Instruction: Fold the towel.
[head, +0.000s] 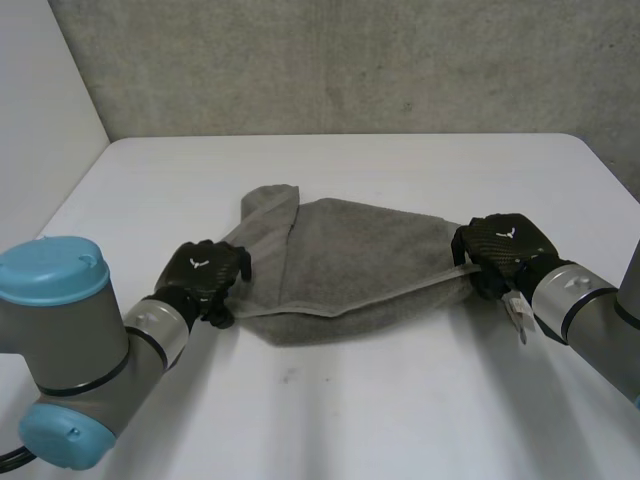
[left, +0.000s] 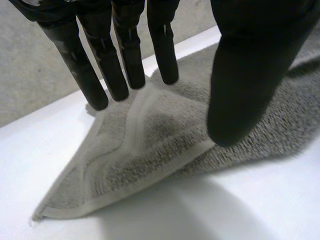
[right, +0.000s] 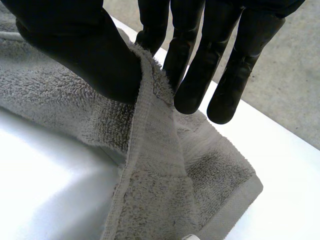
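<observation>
Towel: one grey towel (head: 360, 270) (left: 150, 150) (right: 160, 190), bunched and partly doubled over. It lies mid-worktop between my two robot hands, and a pale hem runs along its near side from one hand to the other.
Worktop: one, white (head: 350, 410).
Left robot hand (head: 208, 270) (left: 250, 75): at the towel's left end, next to a corner. My straight fingers and thumb are open at the hemmed cloth, and the corner itself sticks out free.
Right robot hand (head: 505, 245) (right: 75, 50): at the towel's right end. My thumb presses the hemmed edge against my fingers, and the cloth there is raised off the worktop.
Arms: two, one at each side of the towel.
</observation>
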